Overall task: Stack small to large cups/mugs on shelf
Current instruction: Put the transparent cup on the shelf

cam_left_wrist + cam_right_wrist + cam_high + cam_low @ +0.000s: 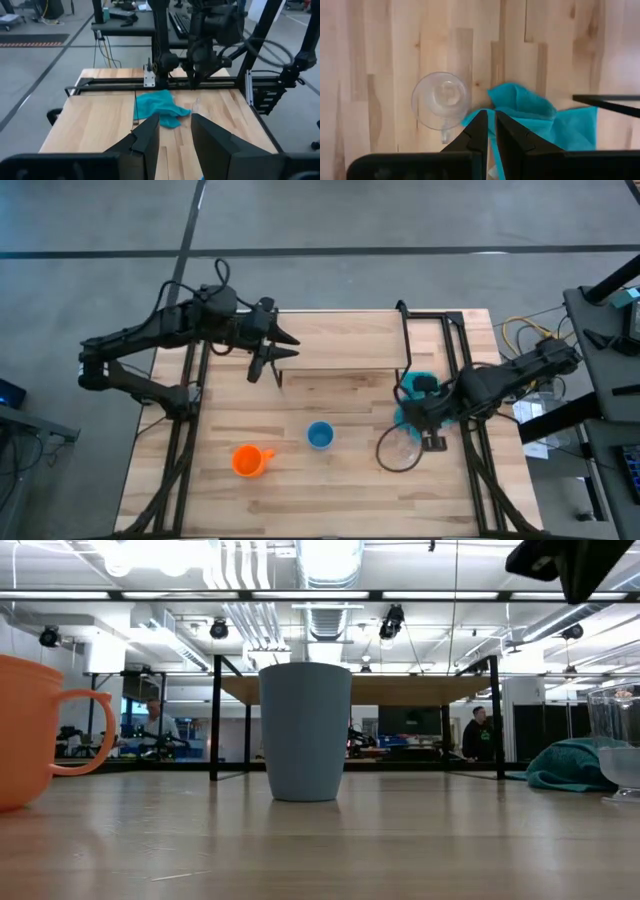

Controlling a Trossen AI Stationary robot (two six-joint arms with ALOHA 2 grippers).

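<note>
Three cups stand upright on the wooden table: an orange mug (250,461) with a handle at the near left, a blue cup (320,435) in the middle, and a clear cup (400,450) toward the right, next to a teal cloth (415,395). The shelf (340,340), a light board on black legs, stands behind them, and the low view shows the shelf (350,690) beyond the blue cup (305,730). My right gripper (490,127) is shut and points down, high above the cloth's edge beside the clear cup (442,100). My left gripper (175,132) is open and hangs in the air at the shelf's left end.
The teal cloth (540,117) lies crumpled by the shelf's right legs, touching or nearly touching the clear cup. Black frame rails (470,430) run along the table's left and right sides. Bare table lies between the cups and the near edge.
</note>
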